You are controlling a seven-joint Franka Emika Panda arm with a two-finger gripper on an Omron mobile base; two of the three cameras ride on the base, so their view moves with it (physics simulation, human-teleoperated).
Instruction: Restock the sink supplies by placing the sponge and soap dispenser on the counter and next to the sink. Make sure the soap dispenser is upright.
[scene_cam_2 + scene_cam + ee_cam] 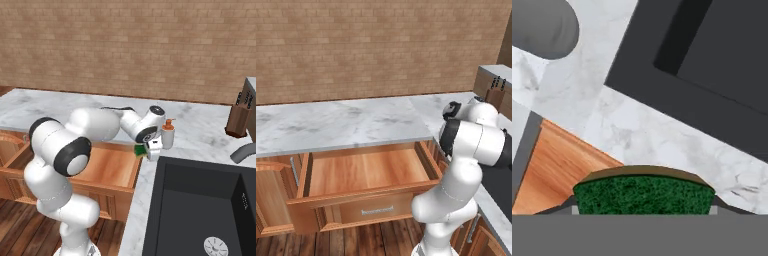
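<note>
An open wooden drawer [363,175] stands pulled out from the reddish-brown cabinets [271,200], its inside bare. A brown knife block [239,117] with black handles stands far beyond the fingers, with a grey faucet [242,150] near it. A brick wall [376,45] rises behind.

No text, label, brand, number or sign could be read in any view: the soap dispenser [167,134], the knife block [239,116], the sink [200,200], the drawer front [368,212] and the brick wall [381,45] all carried none
</note>
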